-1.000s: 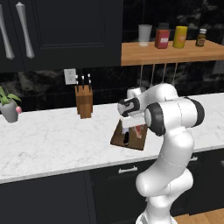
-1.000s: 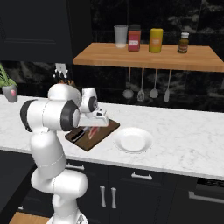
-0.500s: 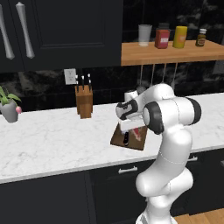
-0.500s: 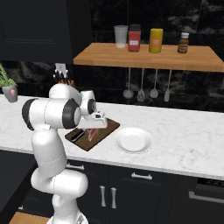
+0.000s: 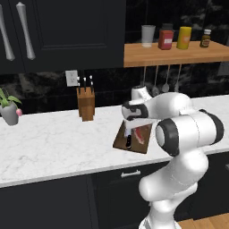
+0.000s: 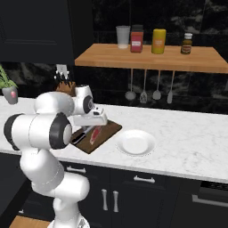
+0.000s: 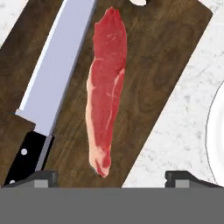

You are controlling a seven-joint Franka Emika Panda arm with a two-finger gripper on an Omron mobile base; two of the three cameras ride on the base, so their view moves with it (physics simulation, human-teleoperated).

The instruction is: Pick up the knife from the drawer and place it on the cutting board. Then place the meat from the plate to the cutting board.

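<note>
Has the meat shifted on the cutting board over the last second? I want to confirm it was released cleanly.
No. The meat lies at the same spot on the cutting board, beside the knife, as before.

A white marble counter point(image 5: 53, 143) runs along a black marbled wall point(image 6: 196, 93). Dark cabinets point(image 5: 67, 36) hang at upper left. At right, a wooden shelf point(image 6: 147, 58) carries jars, with utensils point(image 6: 149, 87) hanging beneath. A knife block point(image 5: 86, 105) stands far left, near a potted plant point(image 5: 9, 107).
</note>
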